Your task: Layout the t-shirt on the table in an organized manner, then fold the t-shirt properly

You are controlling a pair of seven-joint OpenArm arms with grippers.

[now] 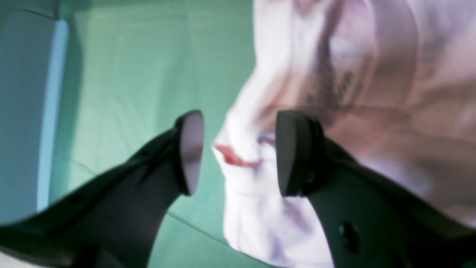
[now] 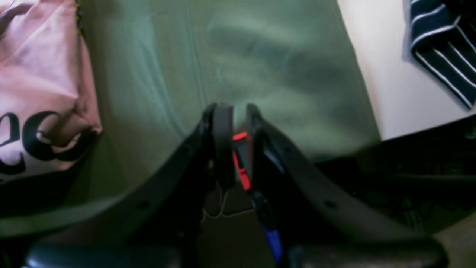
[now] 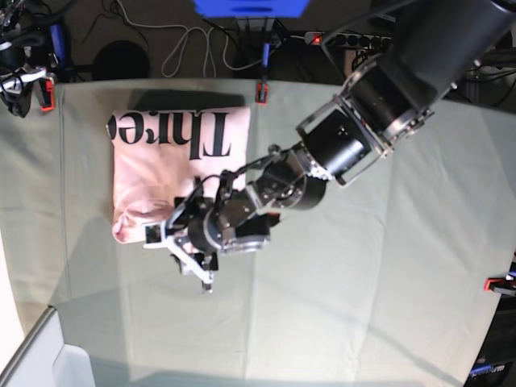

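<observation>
Left wrist view: my left gripper point(image 1: 238, 152) stood released, jaws parted around a fold of the t-shirt point(image 1: 353, 74) on the table point(image 1: 148, 74). Right wrist view: my right gripper point(image 2: 238, 123) was clenched on nothing. Base view: the t-shirt point(image 3: 173, 157) lay folded near the far edge.

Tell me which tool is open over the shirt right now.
The left tool, its jaws spread around the t-shirt edge. The right tool is nearly closed, over bare table.

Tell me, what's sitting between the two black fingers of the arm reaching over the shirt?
In the left wrist view, a bunched fold of the t-shirt lies between the open fingers of the left gripper; neither visibly presses it.
</observation>
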